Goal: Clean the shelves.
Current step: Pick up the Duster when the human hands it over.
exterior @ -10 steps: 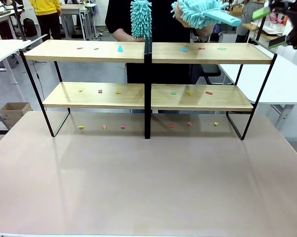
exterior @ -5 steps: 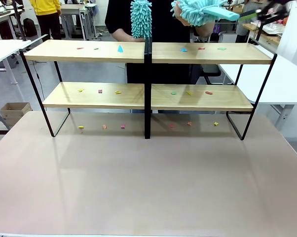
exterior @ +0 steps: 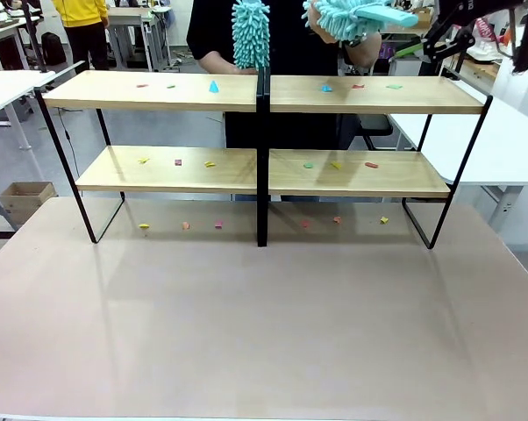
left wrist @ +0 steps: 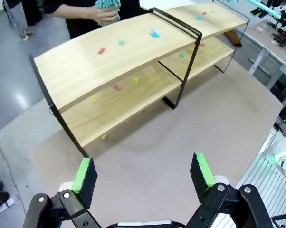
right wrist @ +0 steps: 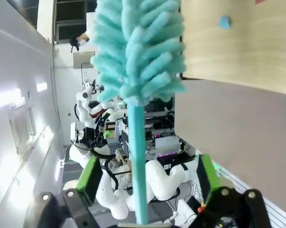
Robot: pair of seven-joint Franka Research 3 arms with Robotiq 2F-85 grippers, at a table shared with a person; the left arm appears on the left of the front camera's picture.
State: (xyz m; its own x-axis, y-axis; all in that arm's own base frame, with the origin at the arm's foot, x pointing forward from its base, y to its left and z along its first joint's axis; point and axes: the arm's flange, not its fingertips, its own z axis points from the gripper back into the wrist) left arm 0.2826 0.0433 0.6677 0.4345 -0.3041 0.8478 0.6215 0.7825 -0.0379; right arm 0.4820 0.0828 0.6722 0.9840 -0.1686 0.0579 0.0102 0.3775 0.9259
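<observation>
Front view: the shelves point(exterior: 159, 91) stand on the beige tabletop point(exterior: 264, 333), with a person point(exterior: 286, 44) behind them.
Dusters: two, both teal and fluffy, both in the person's hands. The upright duster point(exterior: 250, 33) is above the central post point(exterior: 262, 158). The sideways duster point(exterior: 347, 16) has its flat handle point(exterior: 391, 17) pointing to the robot's right.
Boards: two tiers, split by the post into four spans.
Scraps: coloured scraps point(exterior: 178, 162), three on each span, so twelve on the boards. Six more lie on the tabletop under the rack.
Right wrist view: the right gripper point(right wrist: 148, 173) has the handle running up between its fingers, with the fluffy head past the fingertips. The green pads point(right wrist: 91, 175) stand apart, with a gap on each side of the handle.
Left wrist view: the left gripper point(left wrist: 143, 173) hangs over the tabletop, fingers wide apart with nothing between them. The shelves lie beyond the fingertips, seen from above one end.
Views compared: in the front view the right gripper is dark and its finger spacing is hard to tell. The right wrist view makes the gap plain.
</observation>
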